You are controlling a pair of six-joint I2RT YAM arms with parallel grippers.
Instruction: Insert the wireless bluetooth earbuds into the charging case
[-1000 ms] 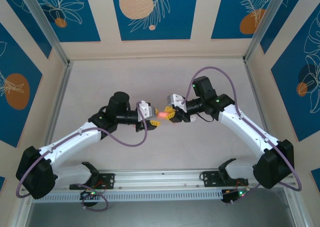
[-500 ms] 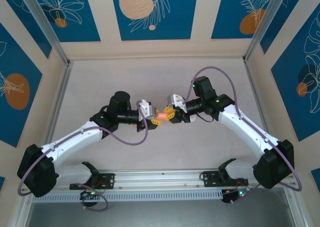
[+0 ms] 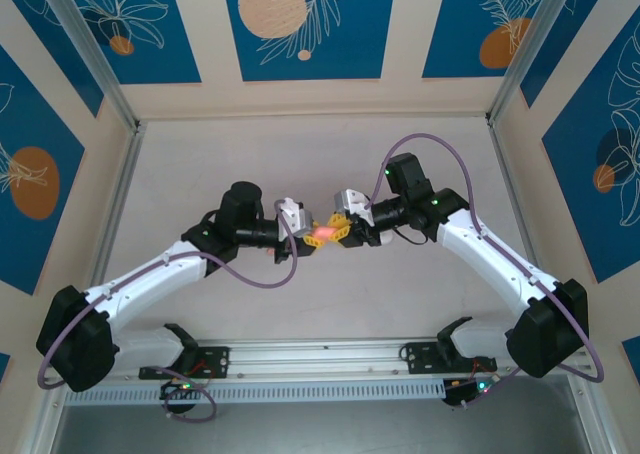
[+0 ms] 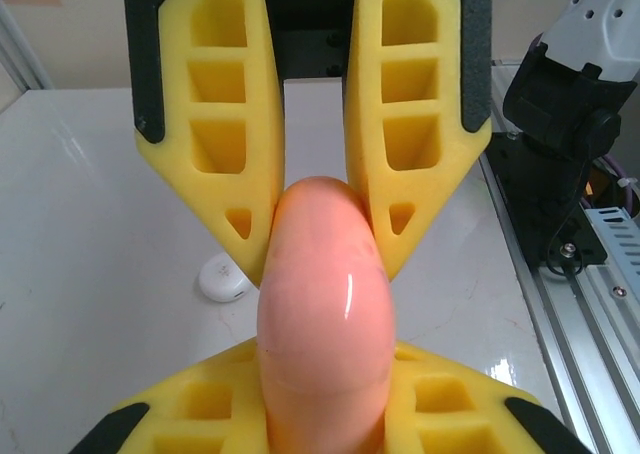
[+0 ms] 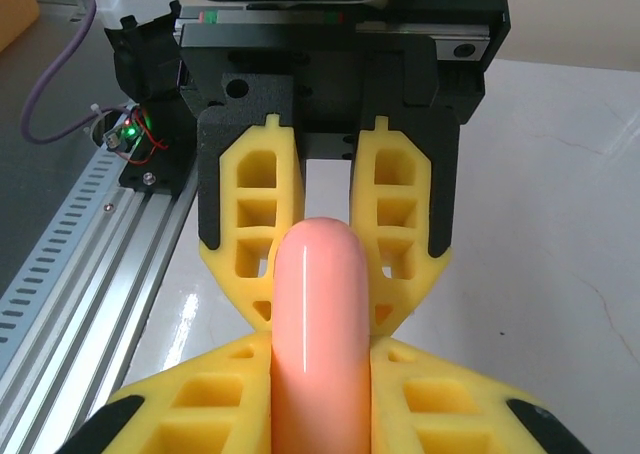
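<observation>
**Left claw** point(image 3: 308, 231): closed on the near end of the case point(image 3: 323, 233). In the right wrist view we see it head-on point(image 5: 322, 309), its yellow foam fingers point(image 5: 252, 244) pressed to either side of the pink shell point(image 5: 322, 304).

**Right claw** point(image 3: 340, 229): closed on the opposite end of the same case. In the left wrist view it comes down from the top point(image 4: 322, 259), its tips pinching the rounded end point(image 4: 325, 294).

**Case**: salmon pink, smooth and glossy. It is held between the two claws above the middle of the counter point(image 3: 250, 164). The claws meet nose to nose with the case bridging them. It does not touch the counter.

**Around it:**
- a small white disc point(image 4: 225, 279) lies on the counter beyond the case, well apart from it
- a metal rail point(image 4: 545, 324) with a black mount point(image 4: 560, 154) stands at the counter's edge
- a purple cable point(image 3: 420, 137) loops over the right arm
- blue patterned walls point(image 3: 300, 24) stand behind and to both sides

Nothing on the counter lies close to the claws.

**Hidden or unclear:**
- foam fingers cover both ends of the case
- each wrist view cuts off its lower part
- from above it is only a small pink spot
- we cannot make out a lid seam or hinge

**Contents:** the shell shows us only its outside, so we cannot tell what lies inside.
</observation>
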